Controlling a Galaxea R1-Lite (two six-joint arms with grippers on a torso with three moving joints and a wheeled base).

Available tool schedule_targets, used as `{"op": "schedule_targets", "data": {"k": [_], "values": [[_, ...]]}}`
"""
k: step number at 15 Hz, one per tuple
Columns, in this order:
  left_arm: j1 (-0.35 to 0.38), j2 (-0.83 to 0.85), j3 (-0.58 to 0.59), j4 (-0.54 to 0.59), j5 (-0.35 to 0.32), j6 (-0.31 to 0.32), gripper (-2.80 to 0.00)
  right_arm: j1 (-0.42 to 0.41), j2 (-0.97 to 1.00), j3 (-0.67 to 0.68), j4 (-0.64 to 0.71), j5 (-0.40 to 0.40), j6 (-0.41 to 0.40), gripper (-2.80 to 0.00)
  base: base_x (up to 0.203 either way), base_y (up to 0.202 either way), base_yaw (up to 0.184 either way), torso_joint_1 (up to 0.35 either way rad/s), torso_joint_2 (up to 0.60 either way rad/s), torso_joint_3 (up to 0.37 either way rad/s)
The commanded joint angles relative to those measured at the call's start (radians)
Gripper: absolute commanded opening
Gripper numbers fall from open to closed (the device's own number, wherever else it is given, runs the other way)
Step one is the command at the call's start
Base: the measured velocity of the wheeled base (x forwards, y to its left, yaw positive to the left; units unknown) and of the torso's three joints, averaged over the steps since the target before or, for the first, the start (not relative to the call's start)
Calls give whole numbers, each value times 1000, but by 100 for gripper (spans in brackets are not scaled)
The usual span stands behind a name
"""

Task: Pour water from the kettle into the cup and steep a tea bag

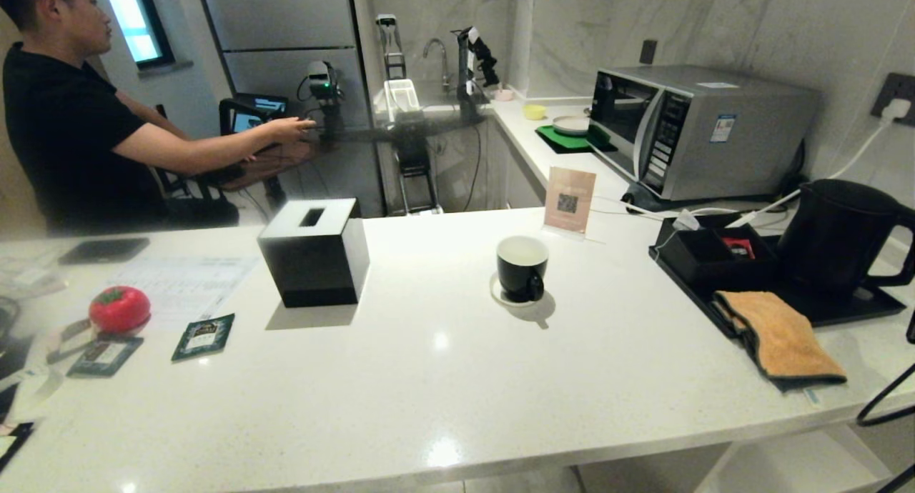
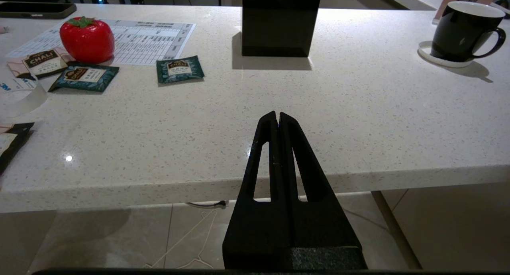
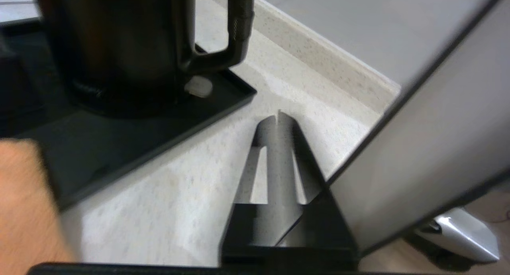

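Currently right gripper is clenched empty short of the kettle handle; it should open, then close squarely around it.

L hand & R hand: matte blk tapered fingers w/ slotted cutouts.

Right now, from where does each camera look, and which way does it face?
Head view: high, looking down over the counter at the cup and kettle; no arm shows.
Left wrist view: low at the counter's edge, facing across it; shut left pincer shows.
Right wrist view: beside the kettle's tray; shut right pincer shows, empty.
Head and left wrist views share the cup.
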Motion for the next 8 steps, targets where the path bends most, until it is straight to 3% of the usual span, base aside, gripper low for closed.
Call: {"op": "schedule_targets", "data": {"k": [1,8], "values": [[0,2,0,0,1,-1,-280,0,-86,60,-2,-2,8,-280,0,0,0,0,0,0],[0,2,0,0,1,-1,-280,5,-205,185,37,59,4,-280,0,0,0,0,0,0]]}}
